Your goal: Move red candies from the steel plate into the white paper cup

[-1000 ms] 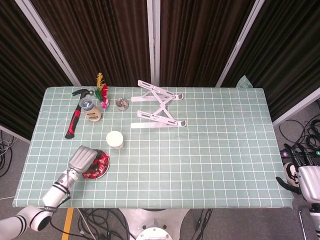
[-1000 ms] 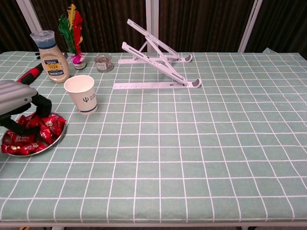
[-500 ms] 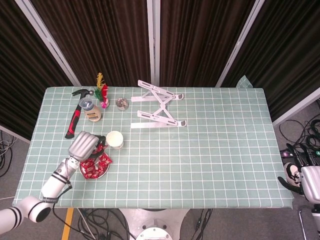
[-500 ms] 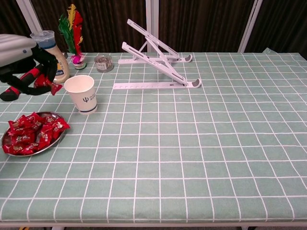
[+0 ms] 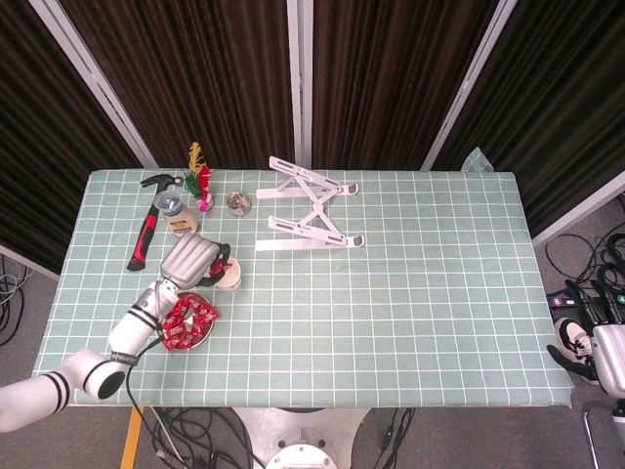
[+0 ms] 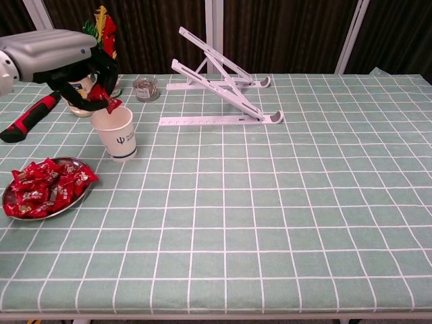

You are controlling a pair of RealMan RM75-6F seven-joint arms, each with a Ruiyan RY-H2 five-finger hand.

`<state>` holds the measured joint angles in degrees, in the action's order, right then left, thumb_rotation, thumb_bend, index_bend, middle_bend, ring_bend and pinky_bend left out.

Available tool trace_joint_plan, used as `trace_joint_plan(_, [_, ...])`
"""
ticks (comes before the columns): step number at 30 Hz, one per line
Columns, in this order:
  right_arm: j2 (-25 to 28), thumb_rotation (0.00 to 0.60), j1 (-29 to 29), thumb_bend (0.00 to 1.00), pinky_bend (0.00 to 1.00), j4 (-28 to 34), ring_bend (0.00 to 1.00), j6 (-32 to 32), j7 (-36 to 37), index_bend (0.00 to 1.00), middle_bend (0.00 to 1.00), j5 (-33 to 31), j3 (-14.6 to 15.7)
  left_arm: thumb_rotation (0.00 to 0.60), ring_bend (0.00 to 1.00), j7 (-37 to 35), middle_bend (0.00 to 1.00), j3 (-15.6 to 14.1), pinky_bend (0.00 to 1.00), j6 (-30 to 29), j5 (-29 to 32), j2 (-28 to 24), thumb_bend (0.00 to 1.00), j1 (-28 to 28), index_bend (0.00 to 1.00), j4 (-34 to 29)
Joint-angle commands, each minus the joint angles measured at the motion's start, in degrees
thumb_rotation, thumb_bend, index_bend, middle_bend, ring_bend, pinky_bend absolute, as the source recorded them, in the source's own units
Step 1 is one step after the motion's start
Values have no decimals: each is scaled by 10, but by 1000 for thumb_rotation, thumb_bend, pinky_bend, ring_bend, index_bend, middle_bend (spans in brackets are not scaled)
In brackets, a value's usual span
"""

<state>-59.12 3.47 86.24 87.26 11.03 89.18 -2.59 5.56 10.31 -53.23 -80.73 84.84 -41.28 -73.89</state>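
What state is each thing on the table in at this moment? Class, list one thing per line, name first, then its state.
left hand: above the cup, pinching a red candy.
white paper cup: upright, open.
steel plate: heaped with red candies.
sauce bottle: upright, capped.
hammer: lying flat.
laptop stand: unfolded, raised.
right hand: off the table, state unclear.

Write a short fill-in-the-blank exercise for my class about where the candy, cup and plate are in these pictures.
1. The left hand holds a red candy just above the white paper ____.
2. The other candies lie piled on the steel ____.
3. The hammer with the red handle lies on the table to the ____ of the cup in both views.

Missing words: cup; plate; left
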Motion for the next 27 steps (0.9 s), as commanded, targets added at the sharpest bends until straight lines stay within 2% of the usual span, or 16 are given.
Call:
trace_joint_plan(1, [0, 600, 1, 101, 234, 0, 29, -3, 0, 55, 217, -2, -1, 600, 936, 7, 744, -1, 1000, 13, 11, 9, 442, -10, 676, 10])
trace_joint_plan(7, [-1, 600, 2, 101, 238, -1, 29, -5, 0, 55, 218, -2, -1, 600, 934, 24, 716, -6, 1000, 28, 26, 18, 442, -20, 649, 20])
trace_joint_plan(13, [-1, 600, 3, 101, 247, -1, 38, -8, -1, 57, 222, -5, -2, 600, 929, 41, 624, -12, 1000, 37, 44, 14, 442, -22, 530, 10])
trace_joint_plan(19, [-2, 600, 2, 101, 254, -2, 43, -6, 0, 58, 224, -4, -2, 600, 929, 54, 546, -17, 1000, 36, 52, 7, 443, -22, 487, -3])
trace_joint_plan(22, [-2, 600, 2, 101, 254, -1, 43, -6, 0, 58, 225, -4, -2, 600, 929, 56, 525, -18, 1000, 25, 52, 1, 443, -18, 476, -13])
trace_joint_plan(27, [-1, 600, 3, 101, 255, -1, 43, -4, 2, 58, 225, -1, -4, 600, 929, 42, 513, -28, 1000, -47, 32, -30, 424, 22, 450, -61])
